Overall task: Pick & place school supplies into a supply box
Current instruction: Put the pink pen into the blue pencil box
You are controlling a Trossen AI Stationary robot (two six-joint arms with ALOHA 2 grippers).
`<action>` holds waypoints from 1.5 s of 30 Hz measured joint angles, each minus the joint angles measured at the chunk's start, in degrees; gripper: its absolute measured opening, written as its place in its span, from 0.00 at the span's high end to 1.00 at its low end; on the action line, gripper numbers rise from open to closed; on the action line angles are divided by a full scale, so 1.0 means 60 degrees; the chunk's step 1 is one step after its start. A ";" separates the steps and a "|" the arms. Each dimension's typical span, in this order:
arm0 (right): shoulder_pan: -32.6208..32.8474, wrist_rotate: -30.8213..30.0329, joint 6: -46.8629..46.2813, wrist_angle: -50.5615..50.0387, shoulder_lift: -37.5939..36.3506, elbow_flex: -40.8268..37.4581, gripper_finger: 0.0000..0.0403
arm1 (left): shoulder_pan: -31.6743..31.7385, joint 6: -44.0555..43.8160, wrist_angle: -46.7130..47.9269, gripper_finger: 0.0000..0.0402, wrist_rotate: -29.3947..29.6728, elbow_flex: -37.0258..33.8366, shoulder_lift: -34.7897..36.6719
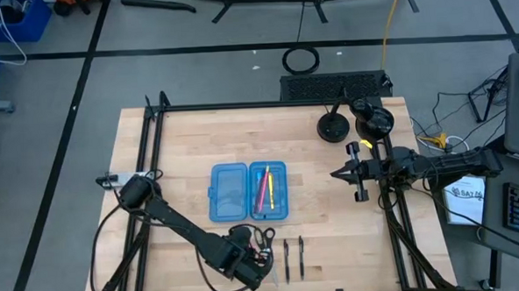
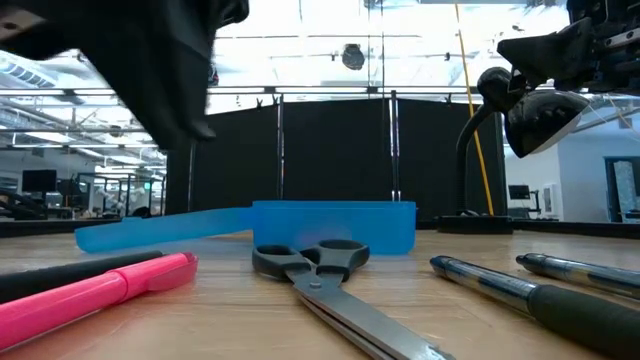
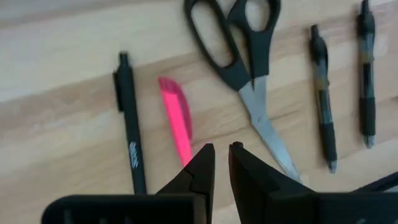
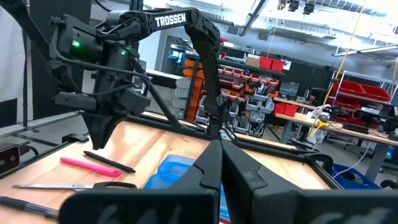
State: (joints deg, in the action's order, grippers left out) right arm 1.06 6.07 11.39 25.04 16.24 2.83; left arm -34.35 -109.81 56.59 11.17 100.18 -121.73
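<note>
The supply box [image 1: 248, 192], a translucent blue case, lies open mid-table; its right half holds pink, red and yellow pens [image 1: 265, 189]. Near the front edge lie a black pen [image 3: 130, 130], a pink pen [image 3: 176, 118], black-handled scissors [image 3: 239, 59] and two more dark pens [image 3: 320, 93] [image 3: 367, 74]. My left gripper [image 3: 222, 152] points down above the pink pen and the scissors' blades. Its fingers stand a narrow gap apart with nothing between them. My right gripper [image 4: 219, 152] waits shut, raised at the table's right side [image 1: 335, 173].
A black desk lamp stands at the far right. A black frame rail [image 1: 155, 168] runs along the table's left and right sides. Bare wood lies left of the supply box.
</note>
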 joint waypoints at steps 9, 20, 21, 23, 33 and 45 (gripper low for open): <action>0.0002 0.0000 -0.0048 -0.0004 0.0002 0.0001 1.00 | 0.0129 0.0937 0.0063 0.88 -0.0163 -0.0113 -0.0011; 0.0004 -0.0001 -0.0064 -0.0011 0.0002 0.0000 1.00 | 0.0751 0.1143 -0.0343 0.64 -0.1632 -0.0109 -0.0391; 0.0004 0.0000 -0.0064 -0.0004 0.0005 0.0000 1.00 | 0.0786 0.1216 -0.0220 0.61 -0.1695 -0.0117 -0.0453; 0.0004 -0.0001 -0.0067 -0.0014 0.0008 0.0000 1.00 | 0.0852 0.1226 -0.0111 0.57 -0.1758 -0.0117 -0.0532; 0.0004 0.0000 -0.0067 -0.0033 0.0020 0.0000 1.00 | 0.0867 0.1354 0.0017 0.52 -0.1818 -0.0113 -0.0656; 0.0004 0.0000 -0.0213 -0.0002 0.0042 0.0000 1.00 | 0.0837 0.1439 -0.0348 0.55 -0.2026 -0.0063 -0.1297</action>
State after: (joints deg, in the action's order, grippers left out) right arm 1.08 6.07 10.11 25.02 16.49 2.83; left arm -29.33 -101.18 54.50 -0.99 99.80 -129.52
